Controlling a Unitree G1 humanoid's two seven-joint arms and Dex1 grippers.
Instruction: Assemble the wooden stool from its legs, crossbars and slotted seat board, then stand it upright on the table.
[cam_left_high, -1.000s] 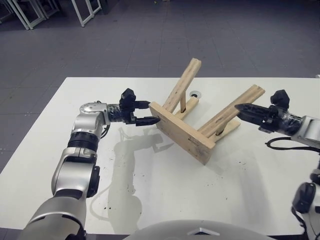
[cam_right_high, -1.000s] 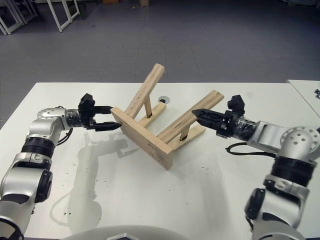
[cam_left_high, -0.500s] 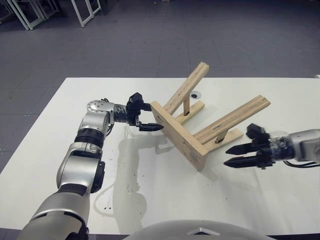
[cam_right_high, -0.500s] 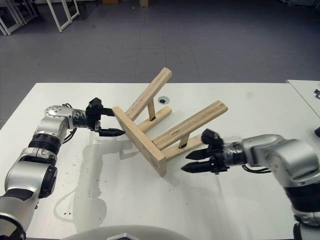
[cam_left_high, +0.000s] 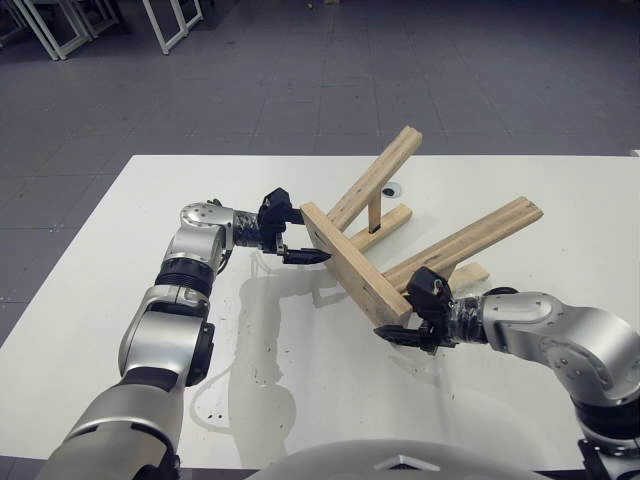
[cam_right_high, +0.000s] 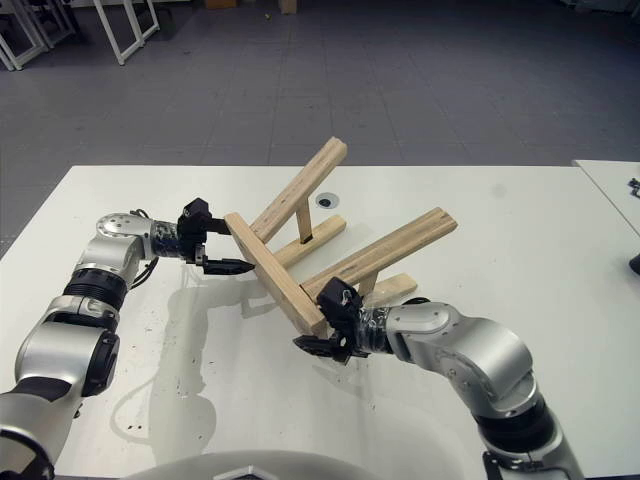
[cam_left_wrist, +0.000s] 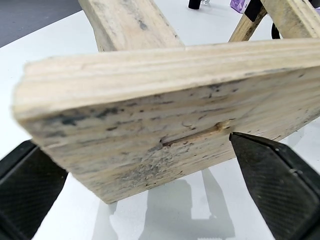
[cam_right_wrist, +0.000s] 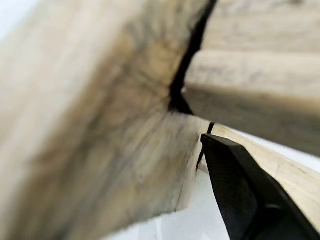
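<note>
Alt text: A wooden stool (cam_left_high: 352, 270) sits tilted at centre frame on a white surface (cam_left_high: 300, 410). Its seat board (cam_left_high: 335, 250) stands on edge, and the legs (cam_left_high: 470, 232) and crossbars (cam_left_high: 373, 210) slant toward the upper right. Assembly looks finished; standing the stool upright is not yet done. Left of centre, the left gripper (cam_left_high: 304, 238) has its fingers (cam_left_wrist: 272, 170) spread wide astride the board's upper end, seemingly not clamping it. Lower right of centre, the right gripper (cam_left_high: 398, 328) sits at the board's lower corner; its grip cannot be told.
</note>
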